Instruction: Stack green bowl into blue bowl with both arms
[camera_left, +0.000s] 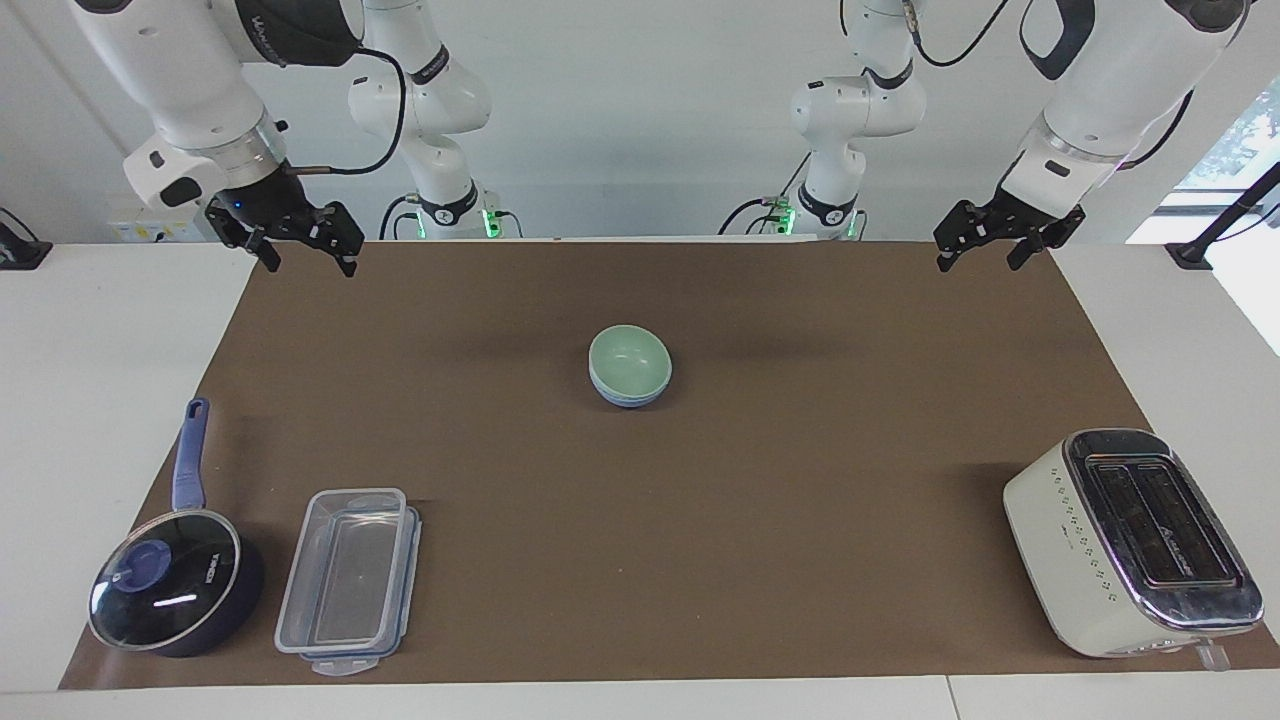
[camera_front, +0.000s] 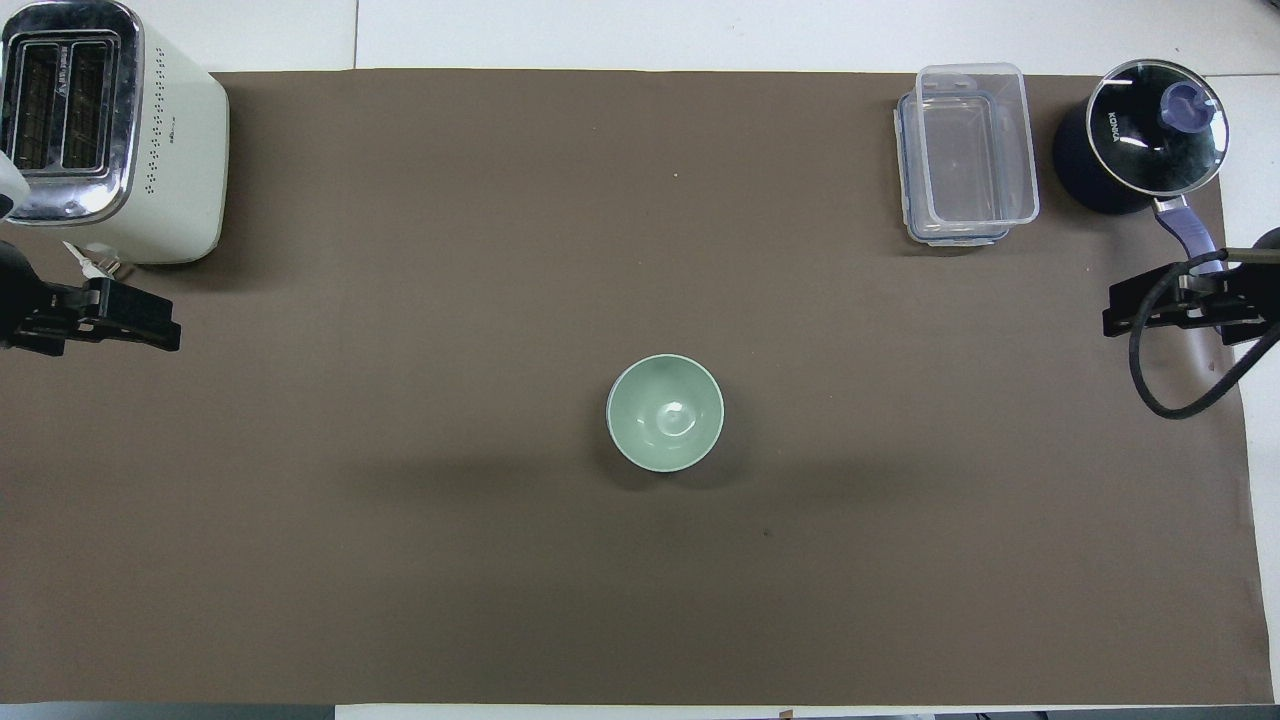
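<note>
Facing view: the green bowl (camera_left: 629, 355) sits nested in the blue bowl (camera_left: 628, 397), only the blue one's lower wall showing beneath it. The stack rests mid-mat on the counter (camera_left: 120, 330), between the two end effectors and well apart from both. The right end effector (camera_left: 300, 245) hangs in the air over the mat's corner at its own arm's end, fingers spread and holding nothing. The left end effector (camera_left: 985, 245) hangs over the mat's edge at the left arm's end, fingers likewise spread and empty. A clear container (camera_left: 348, 580) lies open with nothing in it, beside a lidded saucepan (camera_left: 170, 590); both are well below the right end effector. A toaster (camera_left: 1135, 540) stands at the left arm's end.

Overhead view: the green bowl (camera_front: 665, 412) is empty and hides the blue bowl under it. The left end effector (camera_front: 130, 322) shows just beside the toaster (camera_front: 110, 130); the right end effector (camera_front: 1165, 305) is over the saucepan (camera_front: 1145, 135) handle. From here I cannot tell how the fingers stand. The container (camera_front: 968, 152) holds nothing.
</note>
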